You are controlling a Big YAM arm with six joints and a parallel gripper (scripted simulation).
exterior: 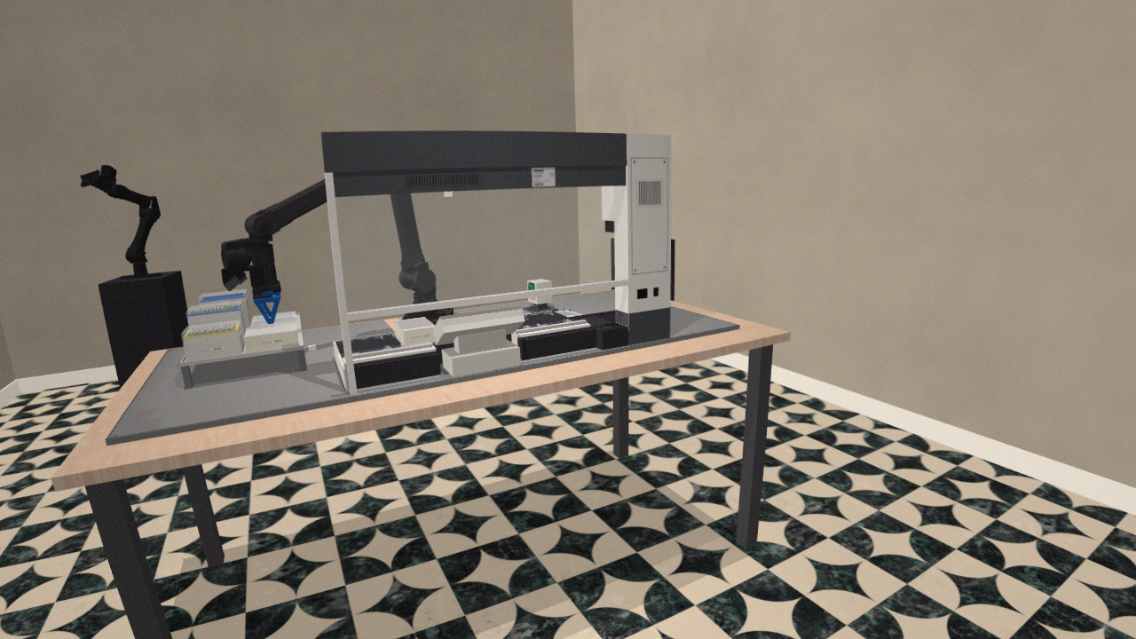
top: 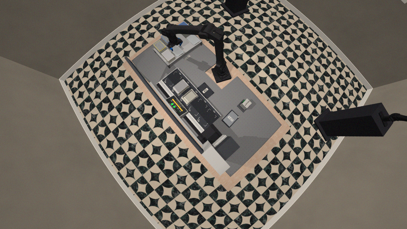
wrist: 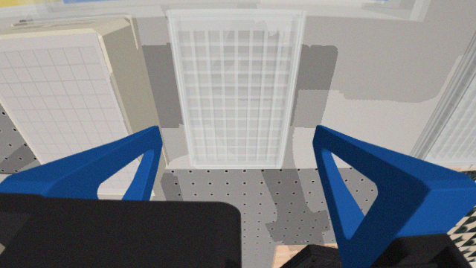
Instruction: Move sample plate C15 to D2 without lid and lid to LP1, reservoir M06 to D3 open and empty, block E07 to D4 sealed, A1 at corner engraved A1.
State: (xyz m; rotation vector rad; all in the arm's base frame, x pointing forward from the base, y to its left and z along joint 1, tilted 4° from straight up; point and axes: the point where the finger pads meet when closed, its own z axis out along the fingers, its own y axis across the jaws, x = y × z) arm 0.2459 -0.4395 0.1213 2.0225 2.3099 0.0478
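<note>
My gripper (wrist: pixel 237 134) (top: pixel 171 48) (exterior: pixel 268 308) is open and empty. It hangs low over the SHELF (top: pixel 185 52) (exterior: pixel 244 351), with a blue finger on each side of a clear lidded sample plate (wrist: pixel 236 89) (top: pixel 178 51). The plate lies flat on the shelf; I cannot read its label. On the deck, a sealed deep-well block (top: pixel 181 86) sits in one position and an open reservoir (top: pixel 189 96) in the one beside it. The lid park LP1 (top: pixel 230 118) is bare.
A cream sealed block (wrist: pixel 56 97) (top: pixel 168 55) stands close to the plate's left, and another clear plate (wrist: pixel 457 138) (top: pixel 195 40) to its right. A yellow tip rack (top: pixel 159 45) stands behind. The regrip nest RG (top: pixel 203 89) and READY key (top: pixel 246 103) are past the arm's base.
</note>
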